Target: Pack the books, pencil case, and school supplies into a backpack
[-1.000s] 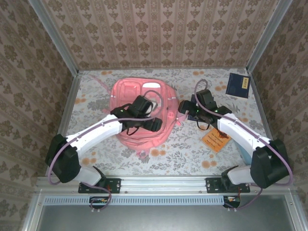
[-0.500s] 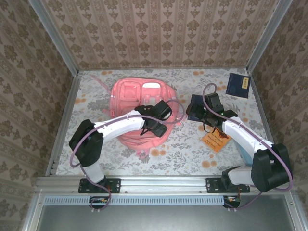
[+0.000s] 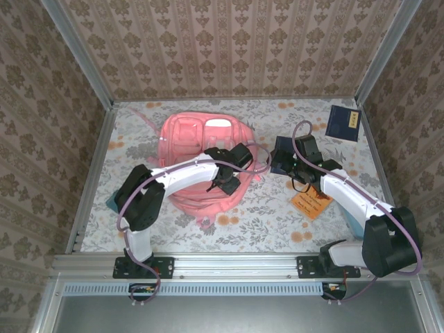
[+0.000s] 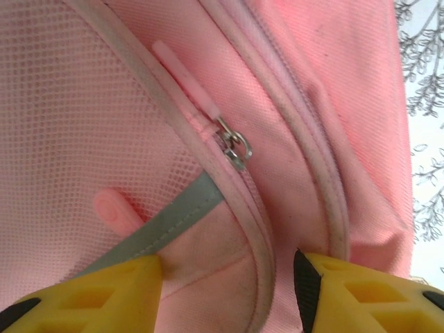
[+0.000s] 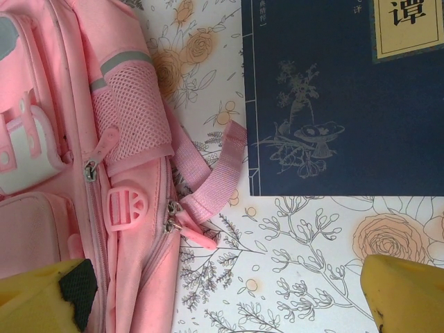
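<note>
The pink backpack [image 3: 191,142] lies flat at the table's middle left. My left gripper [image 3: 227,179] is down on its right edge. In the left wrist view its yellow fingers [image 4: 121,291] are closed halfway on a ridge of pink fabric and piping of the backpack [image 4: 277,139], below a zipper slider [image 4: 234,149]. My right gripper [image 3: 279,161] hovers open over a navy book [image 3: 283,146]. In the right wrist view that gripper [image 5: 225,298] is above bare cloth beside the backpack's zipper pulls [image 5: 182,225], with the navy book [image 5: 347,104] beyond. An orange-brown book [image 3: 310,201] lies beneath the right forearm. A second navy book [image 3: 345,122] lies at the back right.
The flowered tablecloth [image 3: 270,215] is walled in by patterned panels on three sides. A pale blue object [image 3: 352,222] lies partly hidden beneath the right arm. A teal item [image 3: 113,201] peeks out beside the left arm. A pink strap loop [image 5: 222,170] lies between backpack and book.
My left gripper has lowered at the backpack's right edge and its jaws have narrowed onto the fabric. The right gripper has shifted slightly right and stays open.
</note>
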{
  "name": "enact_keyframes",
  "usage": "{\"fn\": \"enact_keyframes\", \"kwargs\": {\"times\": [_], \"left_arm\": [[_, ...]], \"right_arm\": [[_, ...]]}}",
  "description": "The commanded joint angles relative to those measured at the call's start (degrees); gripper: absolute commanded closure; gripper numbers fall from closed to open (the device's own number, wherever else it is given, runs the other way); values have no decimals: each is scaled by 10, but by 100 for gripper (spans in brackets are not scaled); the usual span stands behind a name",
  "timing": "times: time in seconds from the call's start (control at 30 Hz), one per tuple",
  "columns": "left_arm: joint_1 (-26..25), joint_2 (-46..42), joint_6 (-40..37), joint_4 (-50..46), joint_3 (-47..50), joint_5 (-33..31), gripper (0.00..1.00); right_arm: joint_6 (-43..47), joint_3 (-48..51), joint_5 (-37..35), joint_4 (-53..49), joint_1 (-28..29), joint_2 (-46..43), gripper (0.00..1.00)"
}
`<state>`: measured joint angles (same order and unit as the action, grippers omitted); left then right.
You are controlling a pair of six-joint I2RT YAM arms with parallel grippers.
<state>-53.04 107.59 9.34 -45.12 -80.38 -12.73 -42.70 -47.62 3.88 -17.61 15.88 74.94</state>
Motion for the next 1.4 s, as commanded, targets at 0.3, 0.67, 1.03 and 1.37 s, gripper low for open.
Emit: {"fn": "enact_keyframes", "kwargs": {"times": [0.3, 0.67, 1.03, 1.37], "left_arm": [[10, 7, -30, -33, -35, -56, 82], [63, -202, -101, 58, 34, -36, 91], [91, -260, -116, 90, 57, -20, 92], [95, -270, -118, 89, 61, -33, 93]], "right_arm": [[39, 6, -2, 17, -1, -2, 1], [276, -18, 164, 95, 46, 41, 11], [318, -97, 351, 101, 47, 171, 58], [377, -126, 356, 76, 48, 221, 51]]}}
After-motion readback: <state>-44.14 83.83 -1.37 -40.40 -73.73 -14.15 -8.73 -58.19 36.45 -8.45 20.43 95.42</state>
